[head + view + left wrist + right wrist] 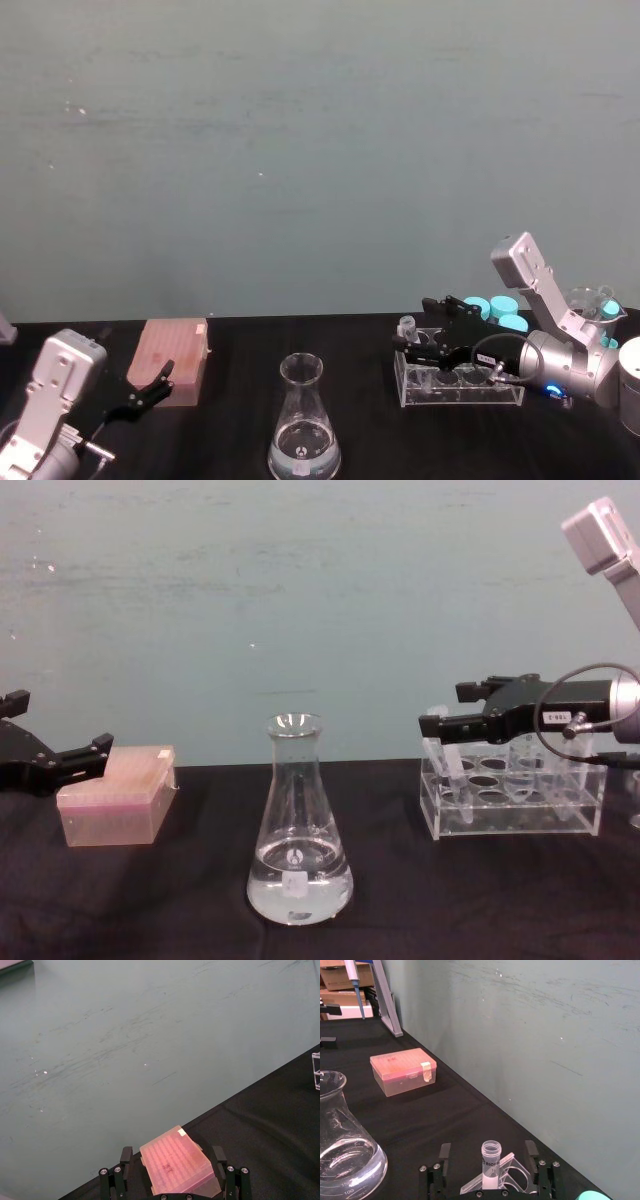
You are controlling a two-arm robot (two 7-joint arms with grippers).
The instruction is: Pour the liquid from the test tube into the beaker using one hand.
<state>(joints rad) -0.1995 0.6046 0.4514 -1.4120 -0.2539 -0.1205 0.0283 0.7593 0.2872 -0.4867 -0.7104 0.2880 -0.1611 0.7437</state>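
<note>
**Closing on the tube in the rack**

The right end effector point(424, 343) is at the left end of the rack point(512, 798), near the counter's point(240, 420) right edge. Its fingers point(444, 1152) stand apart on either side of the tube point(490, 1162), which sits upright in the rack — in the wrist view there is a gap on both sides, so nothing is gripped yet. The beaker point(303, 420) stands well apart toward the front middle of the counter, with some clear liquid point(299, 880) already in its base. The left end effector point(152, 388) rests open just beside a pink box point(175, 360) near the left edge.

The step in hand looks like the grasp. To do it well, the fingers should close squarely below the rim, keeping the tube centred — then lift straight up so it clears its hole without tipping the rack or spilling.
</note>
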